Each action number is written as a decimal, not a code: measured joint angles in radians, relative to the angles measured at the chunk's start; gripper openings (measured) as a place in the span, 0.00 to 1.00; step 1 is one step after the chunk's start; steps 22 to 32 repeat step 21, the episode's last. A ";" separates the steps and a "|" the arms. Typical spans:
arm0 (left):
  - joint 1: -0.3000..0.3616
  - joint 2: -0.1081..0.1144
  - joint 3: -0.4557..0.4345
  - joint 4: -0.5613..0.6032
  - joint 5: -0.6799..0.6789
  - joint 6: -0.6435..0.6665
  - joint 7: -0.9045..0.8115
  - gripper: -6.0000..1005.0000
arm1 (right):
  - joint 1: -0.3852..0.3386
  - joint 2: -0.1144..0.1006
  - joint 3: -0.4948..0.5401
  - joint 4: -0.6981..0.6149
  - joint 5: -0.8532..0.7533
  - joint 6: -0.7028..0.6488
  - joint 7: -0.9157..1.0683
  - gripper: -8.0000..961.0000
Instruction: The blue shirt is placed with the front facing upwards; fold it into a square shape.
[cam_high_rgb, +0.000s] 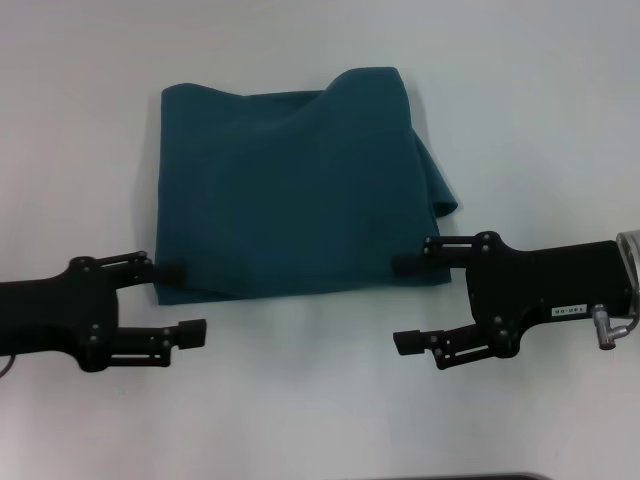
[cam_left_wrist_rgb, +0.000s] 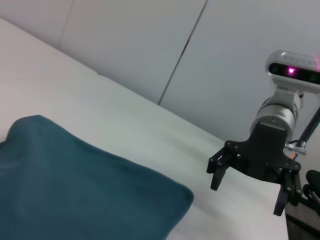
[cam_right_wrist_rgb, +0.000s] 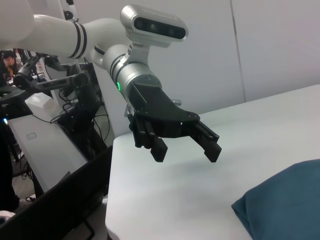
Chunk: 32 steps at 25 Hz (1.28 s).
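The blue shirt (cam_high_rgb: 290, 180) lies folded into a rough rectangle on the white table (cam_high_rgb: 300, 400), with plain teal showing and no lettering in sight. A loose fold bulges out at its far right side. My left gripper (cam_high_rgb: 182, 300) is open at the shirt's near left corner, its far finger at the cloth's edge. My right gripper (cam_high_rgb: 402, 303) is open at the near right corner, its far finger over the cloth's edge. Neither holds anything. The left wrist view shows the shirt (cam_left_wrist_rgb: 75, 195) and the right gripper (cam_left_wrist_rgb: 250, 180). The right wrist view shows a shirt corner (cam_right_wrist_rgb: 285, 205) and the left gripper (cam_right_wrist_rgb: 185, 147).
The white table spreads bare on all sides of the shirt. Its edge (cam_right_wrist_rgb: 112, 200) shows in the right wrist view, with equipment and cables (cam_right_wrist_rgb: 60, 125) beyond it. A grey wall (cam_left_wrist_rgb: 150, 45) stands behind the table.
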<state>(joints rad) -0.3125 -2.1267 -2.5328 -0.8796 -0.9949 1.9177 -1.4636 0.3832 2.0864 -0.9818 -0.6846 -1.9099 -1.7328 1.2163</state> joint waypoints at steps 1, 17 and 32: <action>-0.003 -0.003 0.002 0.002 -0.001 0.001 0.001 0.87 | 0.000 0.000 0.000 0.002 0.000 0.000 0.000 0.92; -0.031 -0.033 0.057 0.020 -0.006 -0.011 0.001 0.87 | 0.000 0.001 0.000 0.007 0.000 0.000 -0.007 0.92; -0.031 -0.033 0.057 0.016 -0.007 -0.015 0.001 0.87 | 0.000 0.001 0.000 0.007 0.000 0.003 -0.006 0.92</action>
